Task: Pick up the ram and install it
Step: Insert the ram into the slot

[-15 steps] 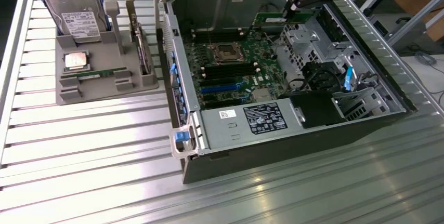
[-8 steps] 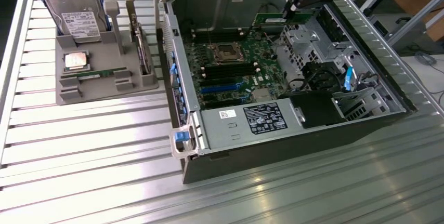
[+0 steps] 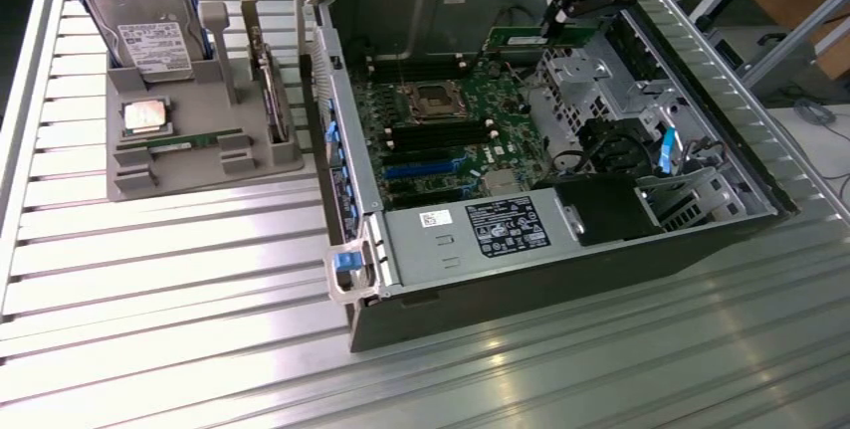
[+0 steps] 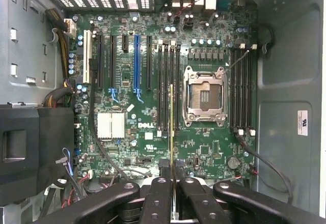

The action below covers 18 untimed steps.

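On the slatted metal table (image 3: 159, 290), fingers (image 4: 164, 175) hold ram (image 3: 519, 40) over case (image 3: 531, 290).

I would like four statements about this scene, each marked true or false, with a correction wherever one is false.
1. The pincer grips the ram above the open computer case. True.
2. The CPU socket holds a chip. False: the socket is empty.
3. A second ram stick lies in the gray holder. True.
4. The hard drive sits inside the case. False: it stands in the gray holder, outside the case.
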Available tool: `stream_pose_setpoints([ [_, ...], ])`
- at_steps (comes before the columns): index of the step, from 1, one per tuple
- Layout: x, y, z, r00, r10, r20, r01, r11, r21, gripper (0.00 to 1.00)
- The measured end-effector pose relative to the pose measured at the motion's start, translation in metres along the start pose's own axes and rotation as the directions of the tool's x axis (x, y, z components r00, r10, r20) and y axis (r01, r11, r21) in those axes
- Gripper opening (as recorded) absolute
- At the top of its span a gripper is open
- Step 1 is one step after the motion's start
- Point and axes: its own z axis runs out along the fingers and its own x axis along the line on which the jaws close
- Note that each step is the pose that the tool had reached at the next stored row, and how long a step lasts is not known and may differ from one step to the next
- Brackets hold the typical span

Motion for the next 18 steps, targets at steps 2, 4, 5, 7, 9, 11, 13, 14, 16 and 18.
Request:
stream_pose_setpoints([
  [2, 0.0001, 0.0, 0.0004, 1.0, 0.0, 0.0, 0.0, 1.0, 0.0, 0.13],
  [4, 0.0002, 0.0, 0.0006, 1.0, 0.0, 0.0, 0.0, 1.0, 0.0, 0.13],
  [5, 0.0002, -0.0001, 0.0008, 1.0, 0.0, 0.0, 0.0, 1.0, 0.0, 0.13],
  [7, 0.0004, -0.0001, 0.0012, 1.0, 0.0, 0.0, 0.0, 1.0, 0.0, 0.13],
  [9, 0.0005, -0.0001, 0.0016, 1.0, 0.0, 0.0, 0.0, 1.0, 0.0, 0.13],
  [11, 0.0006, -0.0001, 0.0019, 1.0, 0.0, 0.0, 0.0, 1.0, 0.0, 0.13],
  [13, 0.0006, -0.0001, 0.0021, 1.0, 0.0, 0.0, 0.0, 1.0, 0.0, 0.13],
  [14, 0.0007, -0.0001, 0.0022, 1.0, 0.0, 0.0, 0.0, 1.0, 0.0, 0.13],
  [16, 0.0009, -0.0002, 0.0025, 1.0, 0.0, 0.0001, 0.0, 1.0, 0.0, 0.13],
  [18, 0.0019, -0.0002, 0.0043, 1.0, 0.0, 0.0, 0.0, 1.0, 0.0, 0.13],
])
